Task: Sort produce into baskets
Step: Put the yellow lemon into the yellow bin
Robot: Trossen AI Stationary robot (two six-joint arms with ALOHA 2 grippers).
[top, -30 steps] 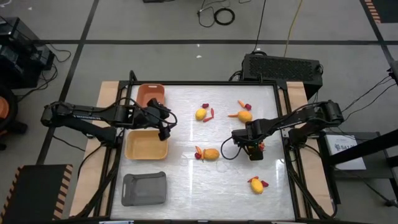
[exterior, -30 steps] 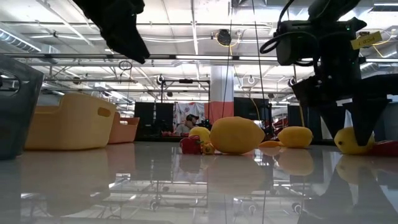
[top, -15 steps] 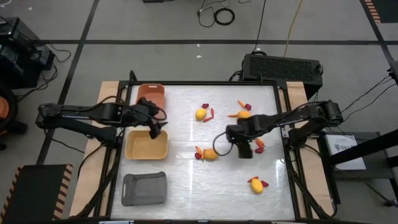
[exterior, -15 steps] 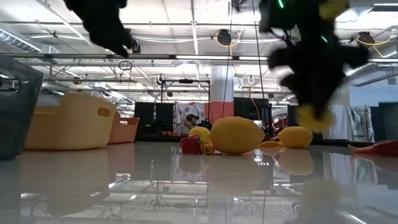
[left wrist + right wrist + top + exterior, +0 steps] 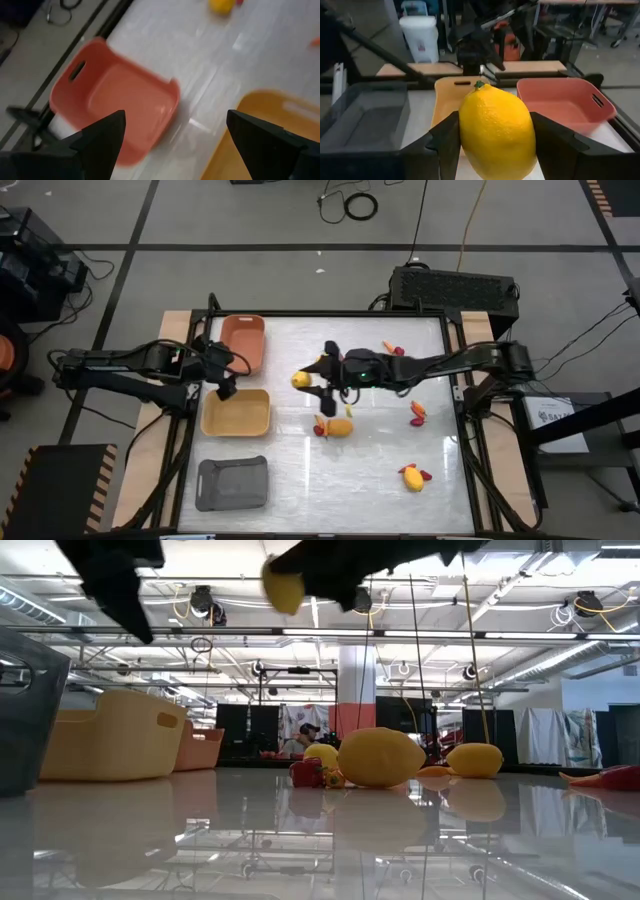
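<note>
Lemon point(image 5: 496, 131): yellow, pebbled, green stem nub.
Right gripper point(image 5: 306, 378): clamped on lemon, raised mid-table.
Left gripper point(image 5: 226, 390): spread wide, empty, between orange basket point(image 5: 243, 340) and yellow basket point(image 5: 236, 413).

Right gripper point(image 5: 305, 379) stretched far leftward, jaws clamped (on a load); left gripper point(image 5: 224, 386) raised, jaws wide.
</note>
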